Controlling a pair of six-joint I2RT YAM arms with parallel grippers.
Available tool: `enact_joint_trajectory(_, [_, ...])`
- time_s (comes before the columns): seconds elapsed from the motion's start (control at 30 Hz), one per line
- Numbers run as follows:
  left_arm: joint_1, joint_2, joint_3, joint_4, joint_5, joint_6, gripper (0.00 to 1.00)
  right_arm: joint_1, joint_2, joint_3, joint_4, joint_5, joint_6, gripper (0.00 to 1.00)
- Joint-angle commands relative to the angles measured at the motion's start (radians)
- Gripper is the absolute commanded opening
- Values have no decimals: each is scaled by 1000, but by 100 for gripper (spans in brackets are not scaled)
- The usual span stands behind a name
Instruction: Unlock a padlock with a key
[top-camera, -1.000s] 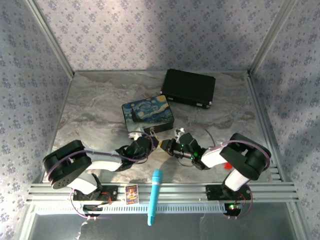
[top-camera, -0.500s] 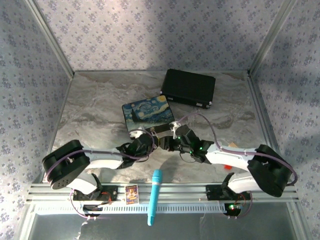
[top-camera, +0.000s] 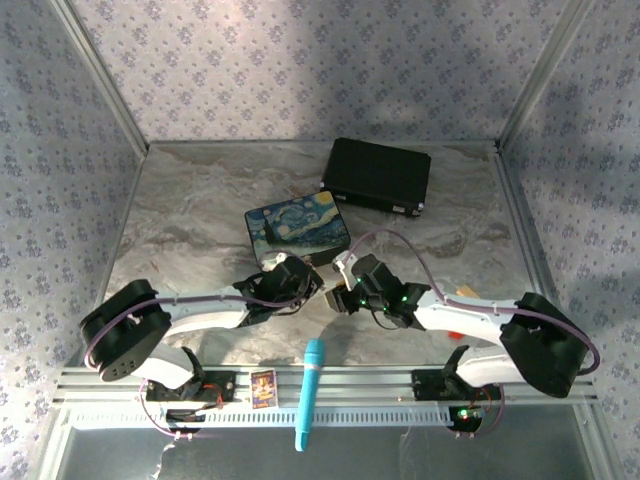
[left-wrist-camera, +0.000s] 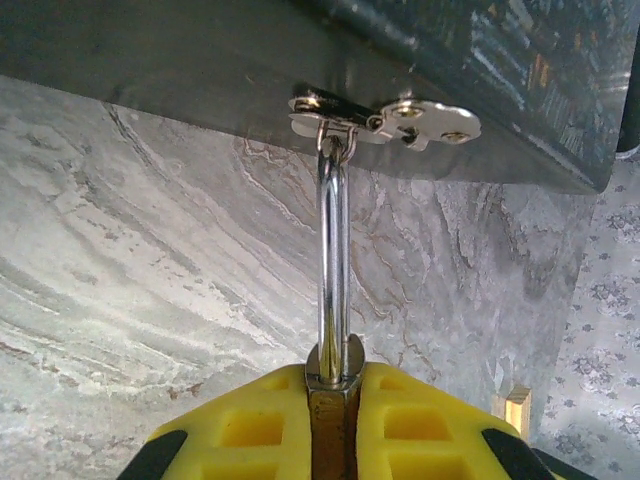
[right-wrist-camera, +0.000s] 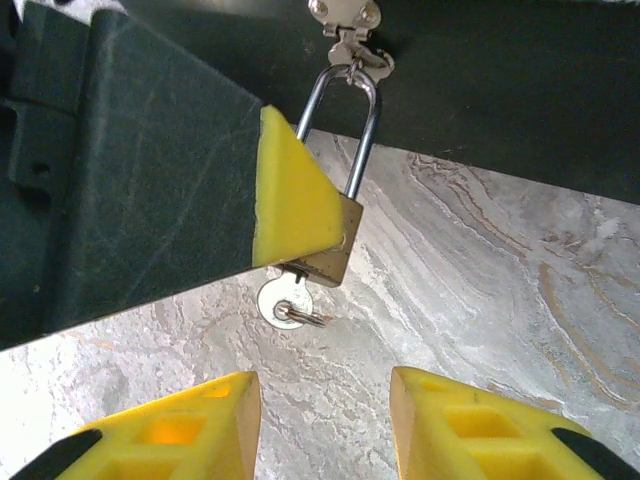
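Though blurry, seemingly brass padlock (right-wrist-camera: 337, 262) in left pincer (left-wrist-camera: 333, 405), round-headed silvery key (right-wrist-camera: 284, 302).

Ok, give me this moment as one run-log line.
left hand: shut on padlock | key: in padlock keyhole | right hand: open, clear of key | shackle: through box clasp

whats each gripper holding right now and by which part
The left gripper pinches the padlock by its brass body. The right gripper is open and holds nothing; the key sits in the padlock's keyhole.
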Motion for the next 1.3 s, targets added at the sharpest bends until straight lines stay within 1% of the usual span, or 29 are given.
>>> enact_joint_trajectory(0.0, [2, -7, 31, -79, 35, -26, 1, 11, 31, 21, 7, -8, -55, 39])
enact_joint_trajectory(0.13, [5, -8, 35, -82, 42, -27, 0, 28, 69, 43, 7, 0, -75, 40])
enact_joint_trajectory(0.23, [5, -3, 52, -112, 44, -21, 1, 62, 88, 75, -22, 57, -98, 40])
enact_joint_trajectory(0.43, [5, 3, 55, -127, 54, -38, 1, 81, 100, 88, -3, 154, -81, 38])
enact_joint_trajectory(0.5, [5, 1, 57, -126, 62, -42, 1, 83, 115, 93, 6, 168, -82, 36])
enact_joint_trajectory(0.6, [5, -1, 61, -140, 69, -43, 1, 85, 139, 111, 15, 170, -90, 29])
enact_joint_trajectory(0.7, [5, 0, 58, -131, 77, -45, 1, 84, 166, 132, 18, 148, -98, 19])
enact_joint_trajectory(0.8, [5, 2, 60, -135, 79, -38, 0, 75, 170, 127, 49, 101, -91, 12])
enact_joint_trajectory(0.9, [6, 0, 50, -141, 76, -31, 0, 29, 173, 112, 77, -1, -55, 7])
enact_joint_trajectory(1.03, [8, -15, 22, -121, 52, -9, 0, -63, 179, 65, 162, -202, 36, 5])
enact_joint_trajectory(1.13, [8, -22, -15, -67, 41, -4, 0, -139, 213, 23, 272, -367, 147, 5])
enact_joint_trajectory(1.2, [8, -22, -39, -27, 43, -3, 0, -179, 245, -2, 346, -446, 222, 5])
enact_joint_trajectory(1.27, [8, -23, -48, -18, 47, -2, 0, -218, 279, -28, 428, -495, 301, 5])
